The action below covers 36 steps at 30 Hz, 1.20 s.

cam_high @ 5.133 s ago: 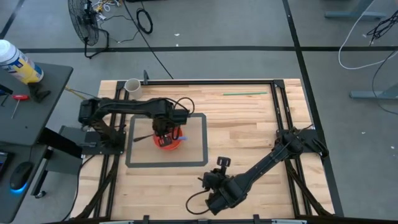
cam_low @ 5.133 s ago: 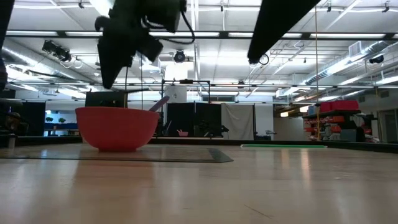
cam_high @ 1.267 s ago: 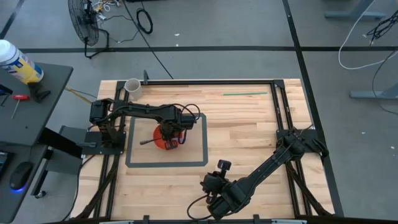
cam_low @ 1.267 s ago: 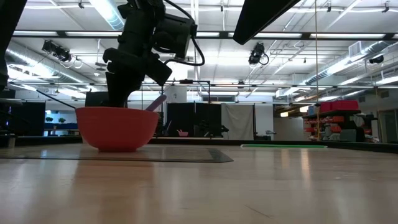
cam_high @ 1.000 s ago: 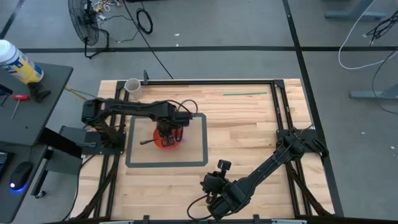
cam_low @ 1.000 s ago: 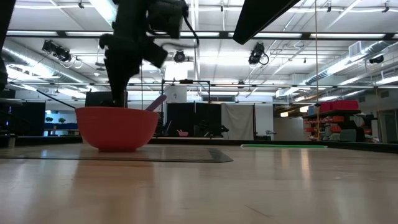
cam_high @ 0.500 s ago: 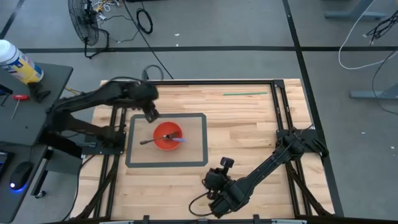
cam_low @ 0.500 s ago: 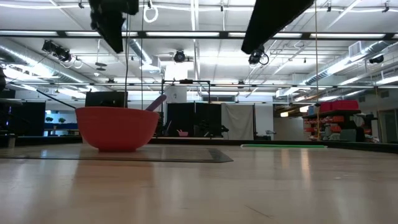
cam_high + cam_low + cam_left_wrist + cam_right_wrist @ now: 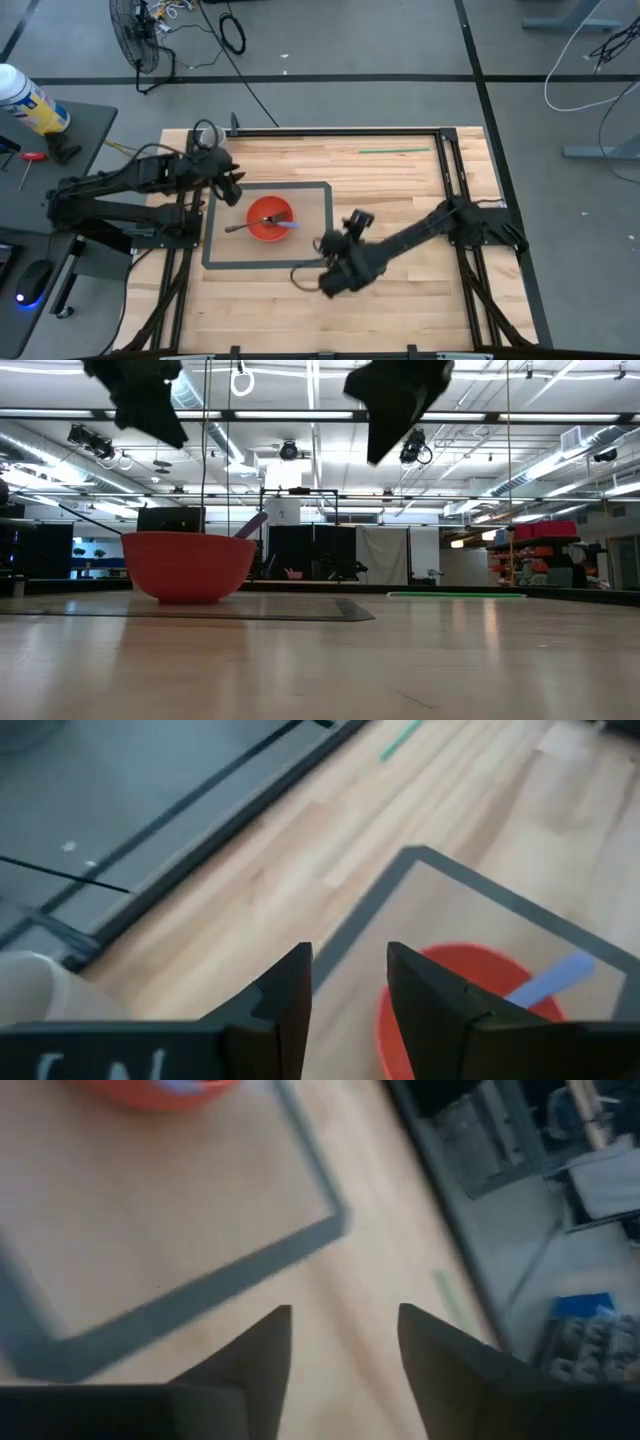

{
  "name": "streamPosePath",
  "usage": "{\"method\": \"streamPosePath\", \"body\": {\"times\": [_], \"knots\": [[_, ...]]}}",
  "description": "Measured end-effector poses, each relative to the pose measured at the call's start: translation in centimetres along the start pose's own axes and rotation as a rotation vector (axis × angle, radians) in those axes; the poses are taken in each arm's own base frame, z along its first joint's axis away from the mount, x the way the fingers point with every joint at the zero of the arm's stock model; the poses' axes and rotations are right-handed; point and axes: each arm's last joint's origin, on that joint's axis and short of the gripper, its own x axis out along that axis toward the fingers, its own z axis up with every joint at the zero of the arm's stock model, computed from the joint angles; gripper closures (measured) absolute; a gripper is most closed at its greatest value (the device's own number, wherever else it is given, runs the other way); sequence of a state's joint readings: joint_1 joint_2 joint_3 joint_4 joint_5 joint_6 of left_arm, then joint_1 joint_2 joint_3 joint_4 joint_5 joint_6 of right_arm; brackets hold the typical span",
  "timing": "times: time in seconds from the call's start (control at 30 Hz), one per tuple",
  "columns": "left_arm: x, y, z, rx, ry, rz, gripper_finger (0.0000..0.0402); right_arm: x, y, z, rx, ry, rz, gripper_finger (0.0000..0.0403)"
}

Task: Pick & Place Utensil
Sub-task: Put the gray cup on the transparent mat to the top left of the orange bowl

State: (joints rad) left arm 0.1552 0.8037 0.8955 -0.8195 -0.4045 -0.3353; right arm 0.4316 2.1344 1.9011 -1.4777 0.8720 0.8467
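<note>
The left end effector (image 9: 232, 187) has pulled away from the round red plastic bowl (image 9: 269, 219) toward the upper left of the high view; a second ago it was down over the bowl, and now it hangs above the grey taped rectangle's (image 9: 330, 225) upper-left corner, its fingers (image 9: 283, 1000) apart and empty. Left in the bowl are a dark-handled metal utensil (image 9: 240, 227), its handle over the left rim, and a pale blue plastic utensil (image 9: 285, 224) leaning right. That suggests the placing is done.

Meanwhile the right end effector (image 9: 331, 280) has swung up from the lower centre of the frame to just outside the rectangle's right edge, beside its lower part, fingers (image 9: 255, 1350) spread with nothing between them.

The light wooden tabletop (image 9: 400, 190) lies bare across its centre and right, apart from a thin green stick (image 9: 394, 151) near the top edge. A small white cup (image 9: 208, 135) sits close behind the left arm, the one obstacle to its retreat.
</note>
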Motion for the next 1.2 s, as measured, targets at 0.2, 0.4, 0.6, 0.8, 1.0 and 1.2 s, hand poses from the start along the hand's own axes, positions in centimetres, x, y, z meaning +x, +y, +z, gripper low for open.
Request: {"method": "streamPosePath", "body": {"times": [0.2, 0.4, 0.6, 0.8, 1.0, 1.2], "knots": [[1.4, 0.0, -3.1, -0.002, -0.061, -0.037, 0.0264, 0.6, -8.2, 2.6, 0.049, 0.016, -0.023, 0.0190], [1.8, -0.2, -4.4, 0.000, -0.097, -0.107, 0.0264, 3.9, -15.4, 4.4, -0.022, 0.129, 0.070, 0.0196], [2.0, -0.3, -5.0, 0.018, -0.093, -0.064, 0.0264, 9.8, -20.4, 5.9, 0.002, 0.203, 0.247, 0.0200], [2.1, 0.8, -4.6, -0.032, -0.156, 0.134, 0.0264, 13.3, -22.9, 8.1, 0.027, 0.019, 0.363, 0.0200], [3.3, 3.2, -4.1, -0.123, -0.131, 0.334, 0.0264, 14.6, -24.4, 9.7, 0.004, -0.177, 0.420, 0.0200], [4.7, 6.3, -3.9, -0.232, -0.053, 0.483, 0.0264, 14.8, -24.7, 9.8, -0.058, -0.206, 0.408, 0.0200]]}}
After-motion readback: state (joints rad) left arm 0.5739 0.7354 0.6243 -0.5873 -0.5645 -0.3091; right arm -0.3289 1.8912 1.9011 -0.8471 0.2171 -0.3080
